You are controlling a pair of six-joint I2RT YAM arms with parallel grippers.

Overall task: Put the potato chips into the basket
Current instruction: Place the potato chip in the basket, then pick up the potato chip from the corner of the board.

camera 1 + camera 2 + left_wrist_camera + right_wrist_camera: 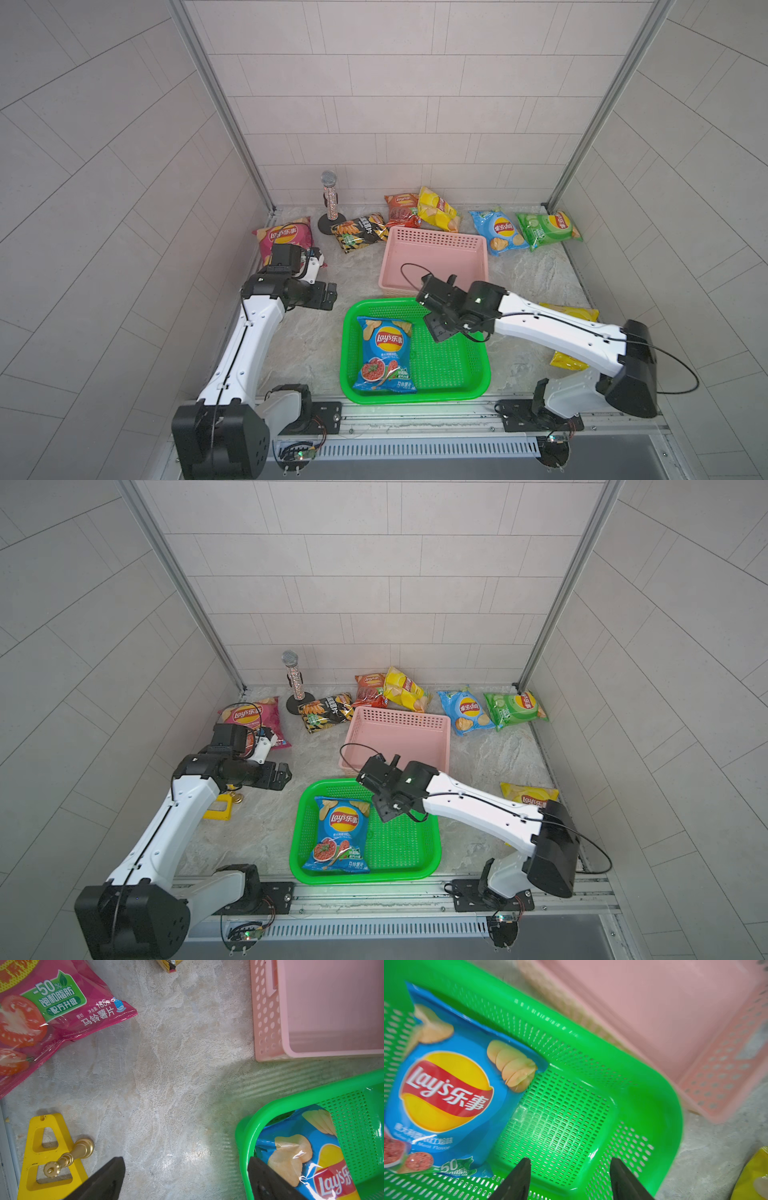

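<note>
A green basket (478,388) stands at the front centre with a blue bag of potato chips (384,353) lying in its left half. My right gripper (570,1159) hovers open over the basket's bare right part (560,1115), with nothing between its fingers. My left gripper (186,1160) is wide open and empty above the table, left of the basket. More chip bags lie on the table: magenta (284,237), black (359,232), red (401,205), yellow (438,210), blue (496,230) and green (548,226). Another yellow bag (571,313) is partly hidden under my right arm.
A pink basket (436,237) stands just behind the green one. A glittery microphone on a stand (330,199) is at the back left. A yellow plastic frame with a brass piece (41,1157) lies under my left arm. Tiled walls close in three sides.
</note>
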